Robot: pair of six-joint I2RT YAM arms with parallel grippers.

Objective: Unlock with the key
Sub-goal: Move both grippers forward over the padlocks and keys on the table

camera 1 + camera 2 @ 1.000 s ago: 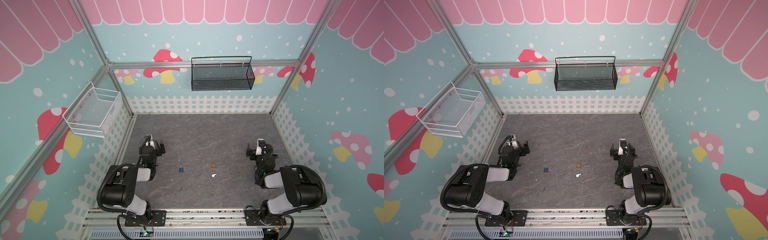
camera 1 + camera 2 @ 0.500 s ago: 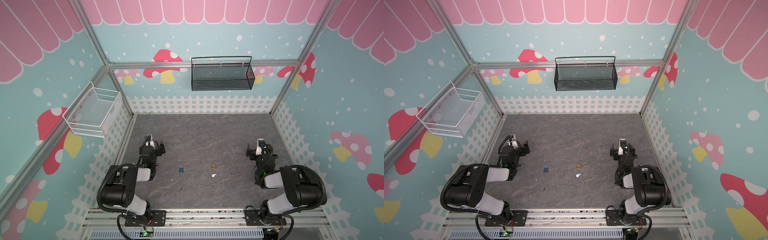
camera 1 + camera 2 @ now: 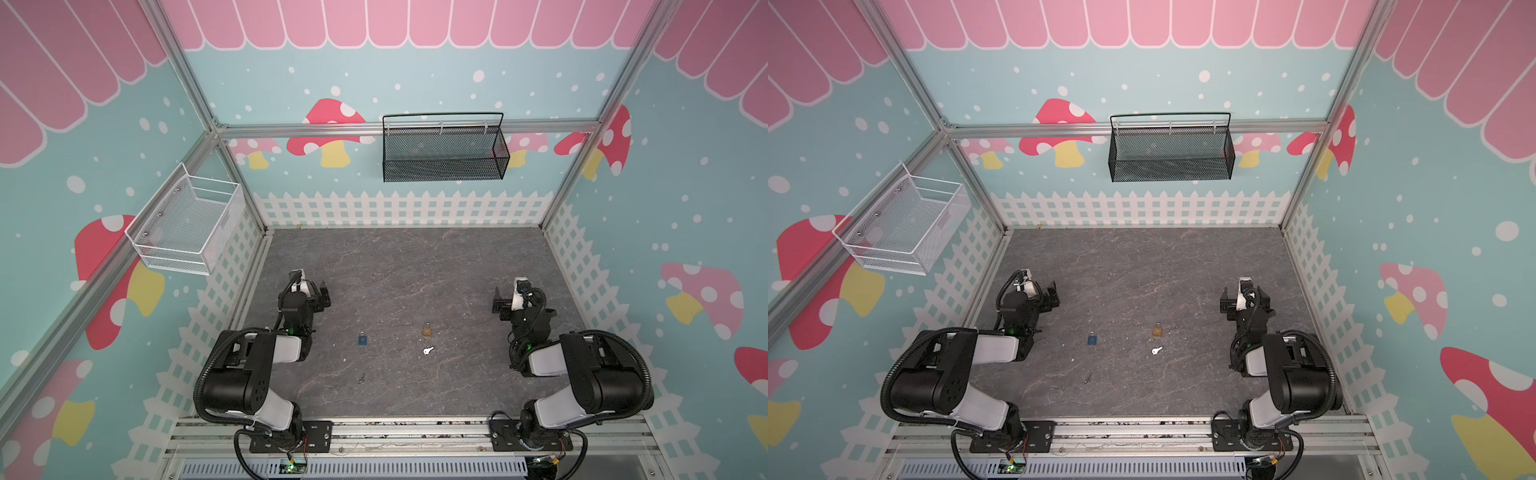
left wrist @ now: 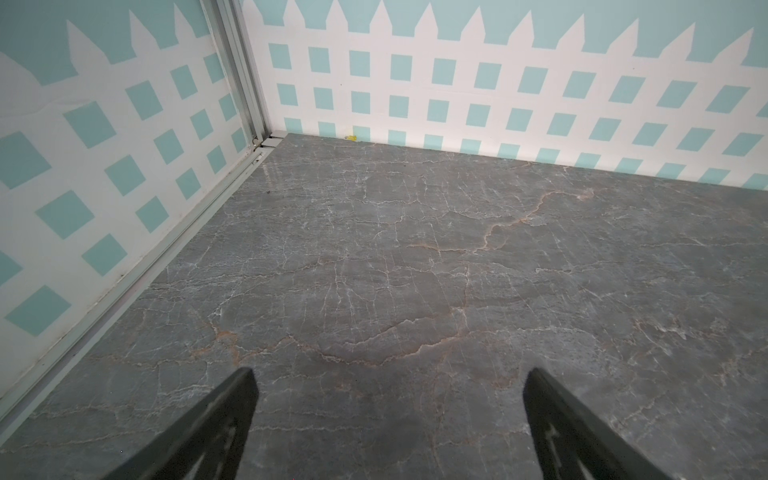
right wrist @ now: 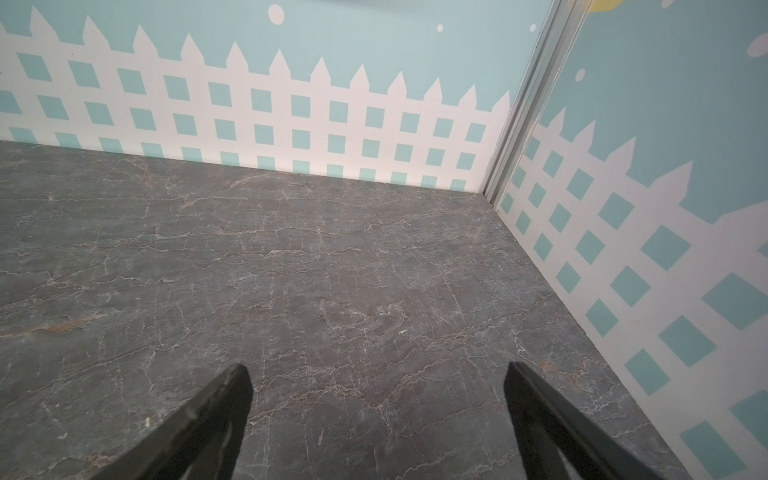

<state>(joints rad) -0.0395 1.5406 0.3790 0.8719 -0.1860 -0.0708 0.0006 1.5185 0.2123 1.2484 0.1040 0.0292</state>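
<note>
My left end effector [image 4: 388,374] stands wide and empty, and so does my right end effector [image 5: 378,370]. Each is over bare counter [image 4: 415,249], aimed at the back wall [image 5: 291,104].

I judge nothing is begun, and the step in hand is fetching a key. The pale key [image 3: 428,351] lies flat behind and inboard of my right end effector, just beside the brass lock [image 3: 427,330] but apart from it. The blue lock [image 3: 363,338] sits behind and inboard of my left one. What looks like a dark key [image 3: 362,377] lies further back, toward my bases. I cannot tell which key fits which lock.

Next I would swing one end effector back and inward, lower it over a thin flat key and pinch it off the counter, which will be fiddly. The side walls [image 4: 83,187] run close outboard of each end effector, and the middle is open room.
</note>
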